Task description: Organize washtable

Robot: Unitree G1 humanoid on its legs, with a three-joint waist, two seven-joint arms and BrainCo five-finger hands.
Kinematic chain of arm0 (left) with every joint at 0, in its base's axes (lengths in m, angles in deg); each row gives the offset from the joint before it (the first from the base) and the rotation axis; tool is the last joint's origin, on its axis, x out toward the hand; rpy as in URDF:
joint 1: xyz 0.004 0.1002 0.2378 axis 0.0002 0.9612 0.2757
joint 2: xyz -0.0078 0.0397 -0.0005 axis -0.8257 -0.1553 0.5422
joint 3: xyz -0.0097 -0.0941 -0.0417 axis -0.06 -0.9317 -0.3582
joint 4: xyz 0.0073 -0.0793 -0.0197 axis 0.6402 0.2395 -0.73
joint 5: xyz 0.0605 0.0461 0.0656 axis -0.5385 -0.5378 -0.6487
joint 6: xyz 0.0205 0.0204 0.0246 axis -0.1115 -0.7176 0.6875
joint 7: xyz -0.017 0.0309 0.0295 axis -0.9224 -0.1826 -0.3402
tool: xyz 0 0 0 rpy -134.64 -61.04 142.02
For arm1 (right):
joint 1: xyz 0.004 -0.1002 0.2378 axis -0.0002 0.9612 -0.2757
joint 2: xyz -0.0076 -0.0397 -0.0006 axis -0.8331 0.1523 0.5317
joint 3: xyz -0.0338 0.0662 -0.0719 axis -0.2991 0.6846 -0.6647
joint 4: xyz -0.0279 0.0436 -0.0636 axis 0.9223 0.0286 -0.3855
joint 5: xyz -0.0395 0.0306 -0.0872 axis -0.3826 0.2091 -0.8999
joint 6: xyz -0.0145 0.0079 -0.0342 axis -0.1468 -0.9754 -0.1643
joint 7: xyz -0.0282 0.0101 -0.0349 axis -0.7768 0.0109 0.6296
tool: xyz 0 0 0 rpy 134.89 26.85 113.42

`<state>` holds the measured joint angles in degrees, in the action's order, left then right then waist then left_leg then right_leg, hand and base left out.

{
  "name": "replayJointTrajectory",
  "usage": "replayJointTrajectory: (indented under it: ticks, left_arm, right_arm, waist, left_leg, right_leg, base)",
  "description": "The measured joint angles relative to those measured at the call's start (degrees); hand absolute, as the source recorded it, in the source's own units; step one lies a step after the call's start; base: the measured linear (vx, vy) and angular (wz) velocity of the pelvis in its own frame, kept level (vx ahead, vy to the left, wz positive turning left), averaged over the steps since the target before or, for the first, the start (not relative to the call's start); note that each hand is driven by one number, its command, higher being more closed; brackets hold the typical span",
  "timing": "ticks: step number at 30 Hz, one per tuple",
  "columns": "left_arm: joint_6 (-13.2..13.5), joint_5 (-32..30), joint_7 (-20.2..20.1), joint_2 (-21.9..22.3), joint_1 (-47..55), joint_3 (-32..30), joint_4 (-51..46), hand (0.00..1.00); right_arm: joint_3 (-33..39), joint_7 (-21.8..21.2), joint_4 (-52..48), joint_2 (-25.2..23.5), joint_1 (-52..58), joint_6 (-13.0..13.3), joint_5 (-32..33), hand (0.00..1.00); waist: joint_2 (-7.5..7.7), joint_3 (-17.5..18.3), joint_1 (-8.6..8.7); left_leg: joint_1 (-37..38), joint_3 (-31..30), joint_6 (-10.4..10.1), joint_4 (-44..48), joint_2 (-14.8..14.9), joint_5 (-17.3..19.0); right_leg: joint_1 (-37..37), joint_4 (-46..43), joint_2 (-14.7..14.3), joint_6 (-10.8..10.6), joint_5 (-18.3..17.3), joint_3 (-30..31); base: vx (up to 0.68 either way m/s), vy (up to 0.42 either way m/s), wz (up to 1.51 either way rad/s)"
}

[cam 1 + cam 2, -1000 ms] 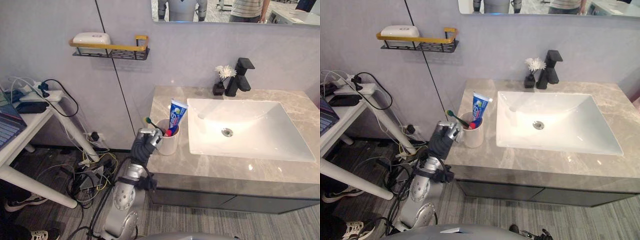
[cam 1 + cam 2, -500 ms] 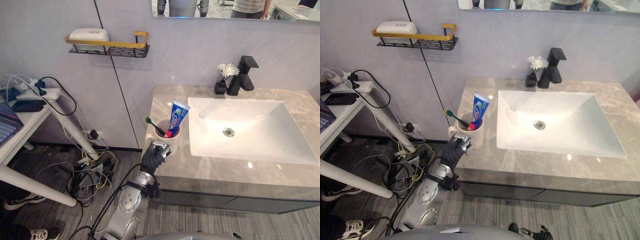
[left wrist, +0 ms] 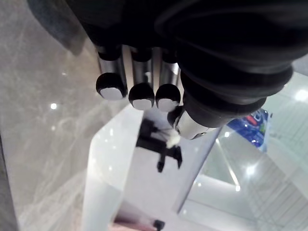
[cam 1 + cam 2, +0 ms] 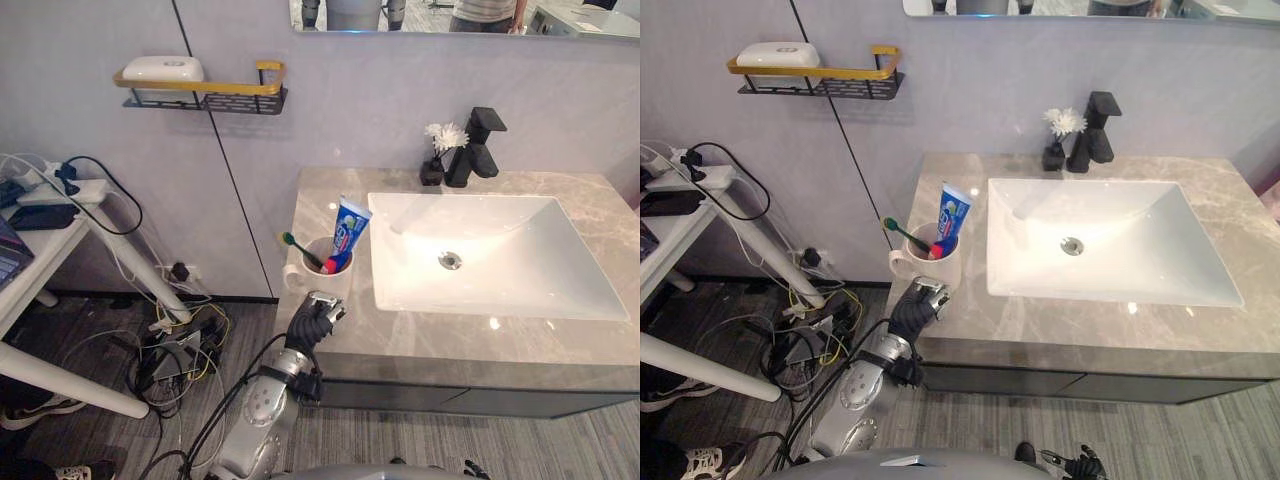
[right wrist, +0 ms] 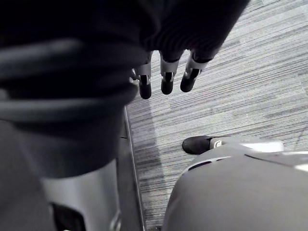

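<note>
Washtable (image 4: 430,340) of grey marble carries sink (image 4: 480,235), cup (image 4: 322,286), faucet (image 4: 480,146).

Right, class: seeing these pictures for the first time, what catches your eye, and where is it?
A white cup holding a blue toothpaste tube and a green toothbrush stands on the marble counter, left of the white sink. The left hand, curled and empty, sits at the counter's front edge before the cup; the right hand hangs open over the floor. A black tap stands behind the sink.
</note>
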<state>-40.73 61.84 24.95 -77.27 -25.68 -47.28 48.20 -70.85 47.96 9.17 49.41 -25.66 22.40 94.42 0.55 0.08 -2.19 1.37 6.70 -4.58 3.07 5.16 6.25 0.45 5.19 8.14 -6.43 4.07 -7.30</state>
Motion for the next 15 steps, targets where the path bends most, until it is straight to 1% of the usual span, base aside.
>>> replayJointTrajectory:
  ticks: [6,8,15]
  left_arm:
    - [0.0,0.0,0.3,0.3,-2.6,-0.1,1.8,1.00]
    - [0.0,-0.1,1.1,0.4,-3.1,-0.1,2.1,1.00]
    - [0.2,-0.2,2.2,0.8,-5.6,-1.5,4.3,1.00]
  right_arm:
    - [0.0,0.1,0.0,-0.1,-0.1,0.0,0.0,0.00]
    - [0.1,0.1,-0.1,-0.1,-0.1,0.0,0.0,0.00]
    - [0.1,0.6,-0.1,-0.3,-0.2,0.0,0.0,0.00]
  waist:
    - [0.11,-0.1,0.07]
    - [0.17,-0.2,0.14]
    - [0.39,-0.6,0.31]
  left_leg:
    - [0.0,0.4,0.0,-0.2,0.0,0.0]
    - [0.0,0.5,0.0,-0.3,0.0,0.0]
    - [0.0,0.7,0.0,-0.4,0.0,0.0]
  right_leg:
    - [0.3,0.0,0.0,0.0,0.0,0.4]
    - [0.4,0.0,0.0,0.0,0.0,0.4]
    - [0.6,0.2,0.0,0.0,0.0,0.6]
  base:
    - [0.00,0.002,-0.03]
    - [0.00,0.000,0.00]
    - [0.00,0.000,0.00]
